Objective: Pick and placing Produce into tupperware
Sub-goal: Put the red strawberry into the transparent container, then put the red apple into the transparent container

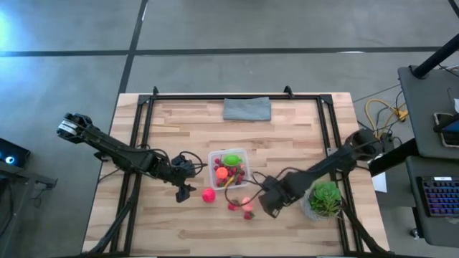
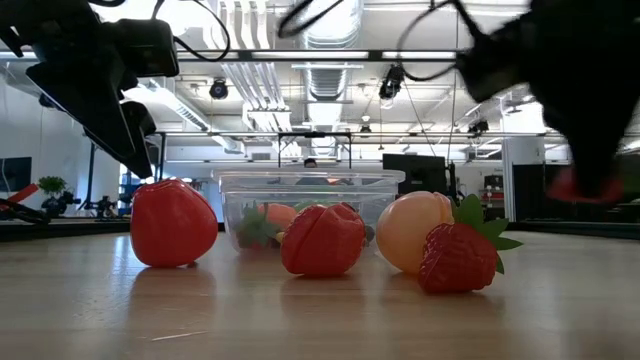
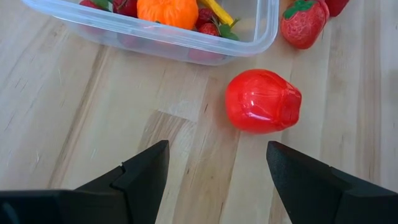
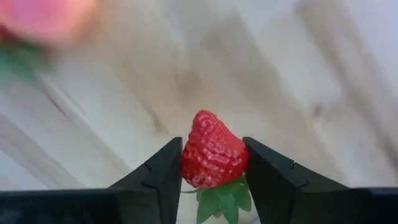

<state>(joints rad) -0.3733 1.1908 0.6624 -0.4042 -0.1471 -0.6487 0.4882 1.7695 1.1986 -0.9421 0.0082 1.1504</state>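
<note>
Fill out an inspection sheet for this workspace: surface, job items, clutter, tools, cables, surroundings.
Surface: wooden table.
Job items: clear tupperware holds several produce pieces; red tomato, peach and strawberries lie outside.
Clutter: grey cloth, potted plant.
Tools: left tool open before the tomato; right tool shut on a strawberry.
Cables: yellow coil beside the table.
Surroundings: keyboard on a side desk.

Pale wooden table [image 3: 74,118] with matt grain; clear glossy plastic tupperware [image 3: 186,46]; shiny smooth red fruit [image 3: 262,101]; dimpled strawberry [image 4: 212,151]
</note>
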